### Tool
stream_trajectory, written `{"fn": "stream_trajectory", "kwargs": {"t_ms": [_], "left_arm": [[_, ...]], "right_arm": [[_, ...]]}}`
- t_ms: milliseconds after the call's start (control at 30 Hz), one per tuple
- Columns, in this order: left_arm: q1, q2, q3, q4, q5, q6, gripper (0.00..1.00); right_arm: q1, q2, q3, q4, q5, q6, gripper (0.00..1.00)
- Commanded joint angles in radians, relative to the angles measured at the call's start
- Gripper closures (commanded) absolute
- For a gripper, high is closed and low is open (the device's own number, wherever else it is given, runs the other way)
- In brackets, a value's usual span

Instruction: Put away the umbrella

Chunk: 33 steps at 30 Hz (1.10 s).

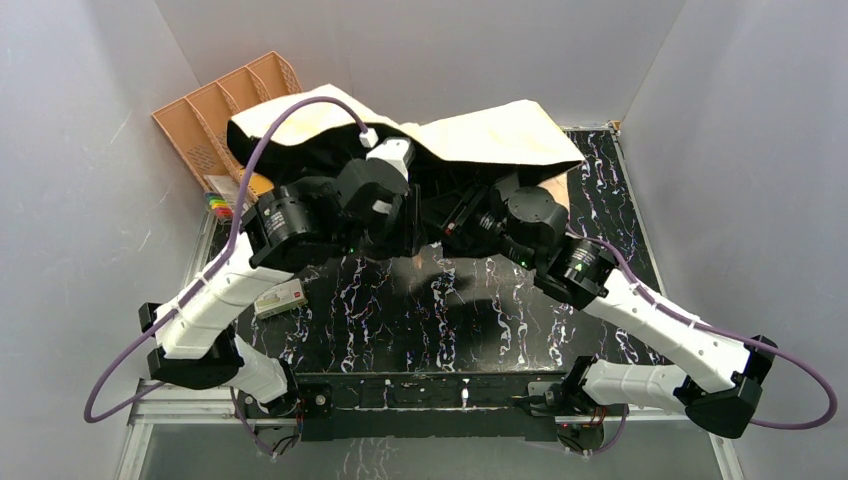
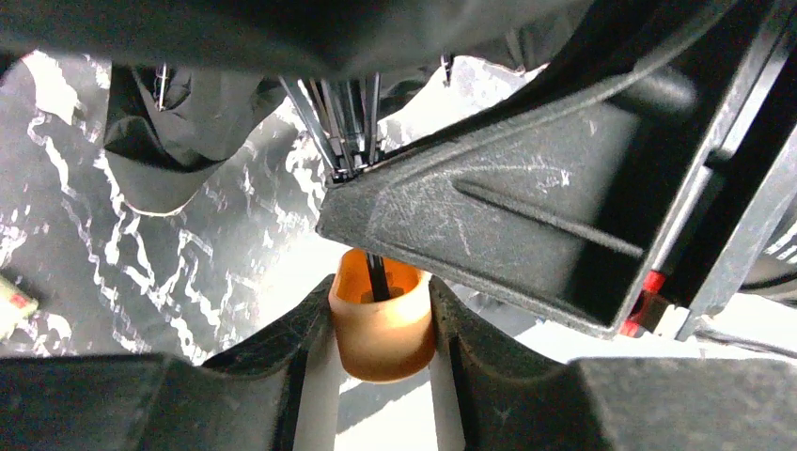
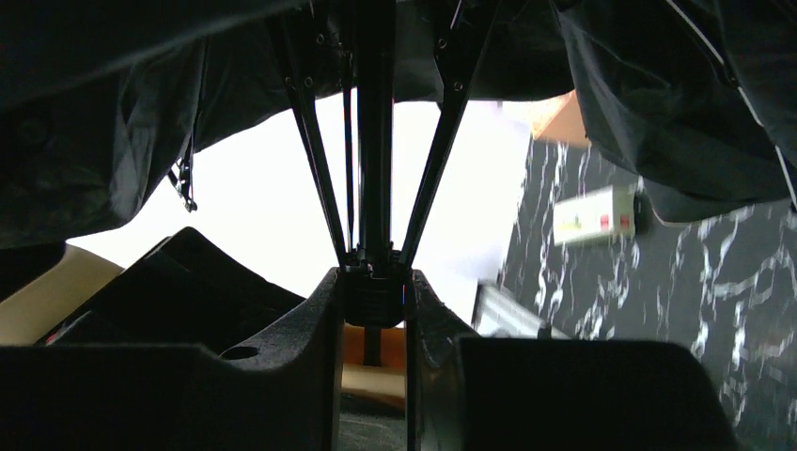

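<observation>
The umbrella (image 1: 485, 135) is held partly spread in the air above the table, pale tan on top and black underneath. In the left wrist view my left gripper (image 2: 381, 324) is shut on its short tan handle (image 2: 381, 343), from which the black shaft and ribs (image 2: 343, 122) run up into the canopy. In the right wrist view my right gripper (image 3: 375, 301) is shut on the black runner (image 3: 376, 293) where the ribs meet the shaft. From above, both grippers (image 1: 418, 222) (image 1: 462, 215) meet under the canopy's front edge, their fingertips mostly hidden.
A peach-orange divided file tray (image 1: 215, 115) stands at the back left, partly under the canopy. Coloured markers (image 1: 218, 205) lie beside it. A small white box (image 1: 279, 298) rests on the black marbled table (image 1: 420, 310) by the left arm. Grey walls close in both sides.
</observation>
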<state>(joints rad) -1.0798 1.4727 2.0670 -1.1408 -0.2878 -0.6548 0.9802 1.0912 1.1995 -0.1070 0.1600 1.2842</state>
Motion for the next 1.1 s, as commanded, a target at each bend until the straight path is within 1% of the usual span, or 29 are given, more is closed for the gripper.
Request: {"fn": "stream_trajectory", "kwargs": {"t_ms": [0,100,167,233,333,400,467,500,533,633,700,767,867,933,1067], "left_arm": [[-0.101,0.017,0.011,-0.119,-0.088,-0.126,1.0],[-0.102,-0.007,-0.112,-0.086,-0.111,-0.138,1.0],[-0.101,-0.023,-0.237,-0.015,-0.149,-0.123,1.0],[-0.101,-0.045,-0.386,0.101,-0.184,-0.099,1.0],[-0.097,-0.071,-0.592,0.337,-0.198,-0.064,1.0],[-0.082,-0.07,-0.733,0.464,-0.194,-0.045,1.0],[-0.06,-0.051,-0.808,0.563,-0.189,-0.029,1.0],[-0.048,-0.038,-0.836,0.607,-0.188,-0.024,1.0],[-0.034,-0.03,-0.858,0.644,-0.182,-0.018,1.0],[0.016,-0.007,-0.893,0.724,-0.144,-0.006,1.0],[0.05,0.004,-0.901,0.752,-0.114,-0.004,1.0],[0.076,0.012,-0.903,0.77,-0.088,-0.002,1.0],[0.099,0.026,-0.901,0.788,-0.064,0.009,1.0],[0.111,0.035,-0.899,0.796,-0.05,0.017,1.0],[0.127,0.068,-0.892,0.826,-0.002,0.043,1.0]], "right_arm": [[0.066,-0.035,-0.048,-0.052,-0.259,0.127,1.0],[0.065,-0.085,-0.183,-0.022,-0.212,0.192,1.0],[0.053,-0.115,-0.288,0.03,-0.168,0.204,1.0],[0.029,-0.124,-0.373,0.08,-0.119,0.192,1.0],[-0.053,-0.112,-0.504,0.198,-0.152,0.177,1.0],[-0.123,-0.082,-0.576,0.27,-0.225,0.161,1.0],[-0.18,-0.057,-0.627,0.334,-0.255,0.118,0.97],[-0.198,-0.049,-0.641,0.345,-0.245,0.092,0.94],[-0.209,-0.045,-0.645,0.334,-0.23,0.077,0.89],[-0.242,-0.042,-0.643,0.319,-0.209,0.028,0.71],[-0.256,-0.062,-0.637,0.276,-0.192,0.01,0.56],[-0.257,-0.099,-0.648,0.228,-0.153,0.02,0.41],[-0.258,-0.182,-0.7,0.189,-0.083,0.061,0.26],[-0.258,-0.247,-0.748,0.179,-0.044,0.091,0.22],[-0.259,-0.359,-0.79,0.112,0.023,0.091,0.22]]}}
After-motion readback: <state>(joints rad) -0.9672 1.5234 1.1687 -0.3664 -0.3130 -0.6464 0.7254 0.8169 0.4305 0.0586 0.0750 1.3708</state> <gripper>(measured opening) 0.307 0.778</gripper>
